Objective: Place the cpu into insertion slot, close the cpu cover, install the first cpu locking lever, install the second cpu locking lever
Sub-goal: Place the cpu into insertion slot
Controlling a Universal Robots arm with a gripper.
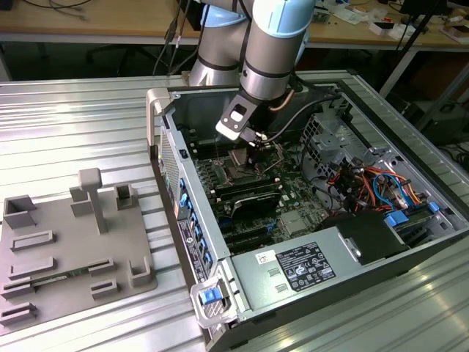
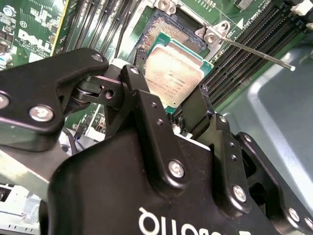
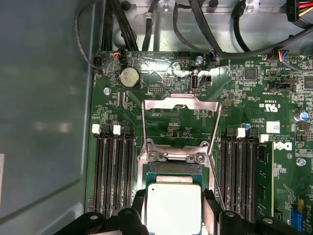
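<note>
The cpu (image 3: 173,208), a flat square chip with a silvery top, sits between my gripper's (image 3: 173,215) black fingers (image 3: 211,208), just over the insertion slot (image 3: 173,169). The slot's dark far edge shows beyond the chip. In the second wrist view the cpu (image 2: 176,73) has a thin green rim, and my gripper (image 2: 166,93) is shut on two of its opposite edges. The cpu cover (image 3: 181,104) stands swung open behind the slot, hinged at the metal bracket. A thin locking lever (image 2: 254,51) sticks out free beside the slot. In the exterior view my gripper (image 1: 249,141) hangs inside the open computer case, above the slot (image 1: 238,160).
Long black memory slots (image 3: 112,171) flank the socket on both sides. Black cables (image 3: 215,34) run across the case's back wall. A drive cage and coloured wiring (image 1: 366,183) fill the exterior view's right. A grey fixture plate (image 1: 66,249) lies on the ribbed table at the exterior view's left.
</note>
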